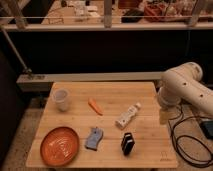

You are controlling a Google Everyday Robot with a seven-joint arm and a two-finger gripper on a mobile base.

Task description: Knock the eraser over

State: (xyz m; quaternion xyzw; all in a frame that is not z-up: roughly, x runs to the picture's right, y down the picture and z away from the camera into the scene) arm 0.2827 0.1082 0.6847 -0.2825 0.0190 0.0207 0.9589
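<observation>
Currently my tool [164, 116] hangs at tabletop [145, 97] right edge, apart or together I cannot tell; eraser [127, 143] stands near front edge, untouched.

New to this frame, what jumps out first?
The white robot arm reaches in from the right, its pincer hanging at the right edge of the wooden table. The orange plate sits at the front left corner. The black striped eraser stands near the front edge, right of the blue-grey object.
</observation>
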